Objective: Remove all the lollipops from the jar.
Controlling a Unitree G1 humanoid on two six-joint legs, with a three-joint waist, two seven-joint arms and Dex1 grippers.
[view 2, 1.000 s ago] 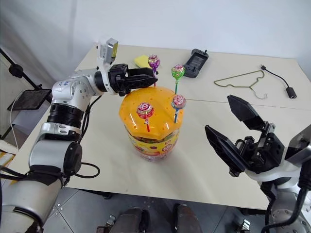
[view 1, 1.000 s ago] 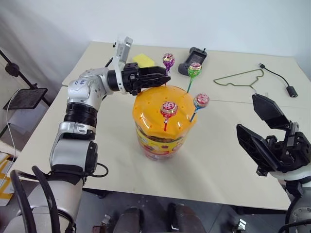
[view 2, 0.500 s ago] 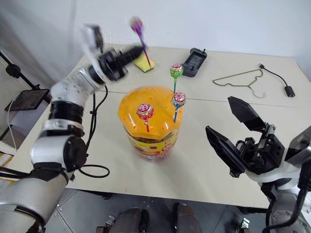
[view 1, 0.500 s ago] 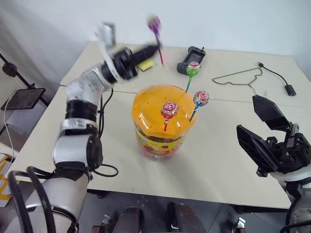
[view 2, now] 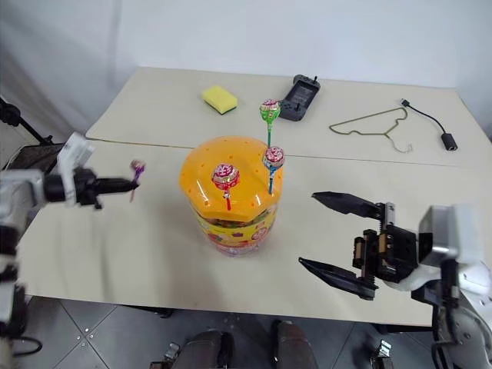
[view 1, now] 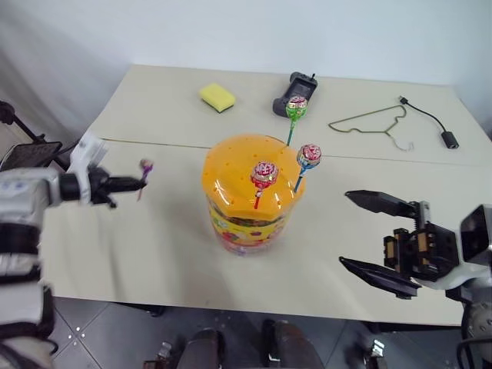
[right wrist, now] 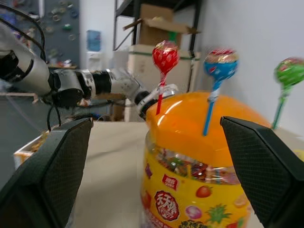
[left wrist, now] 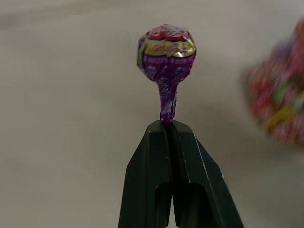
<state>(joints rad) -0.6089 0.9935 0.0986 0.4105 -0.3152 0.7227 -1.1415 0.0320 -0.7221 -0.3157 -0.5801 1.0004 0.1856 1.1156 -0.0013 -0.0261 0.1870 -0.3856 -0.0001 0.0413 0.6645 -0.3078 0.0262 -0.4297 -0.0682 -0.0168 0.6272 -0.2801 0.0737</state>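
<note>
The jar [view 1: 247,211], a clear tub with an orange dotted lid [view 1: 234,165], stands mid-table. Three lollipops stick up from the lid: a red-pink one [view 1: 264,174], a blue one [view 1: 308,155] and a green one [view 1: 296,108]. My left gripper [view 1: 138,183] is out to the left of the jar, above the table, shut on the stick of the purple lollipop [left wrist: 166,47], whose head stands just past the fingertips. My right gripper [view 1: 360,235] hangs open to the right of the jar, fingers pointing at it, holding nothing.
At the back of the table lie a yellow sponge [view 1: 217,96], a black controller [view 1: 294,94], a wire hanger [view 1: 369,123] and a black cable [view 1: 427,117]. A seam [view 1: 400,160] crosses the tabletop behind the jar.
My left arm has swung from over the jar's lid out to the left and down, carrying the purple lollipop. The right gripper has turned so its fingers point toward the jar.
</note>
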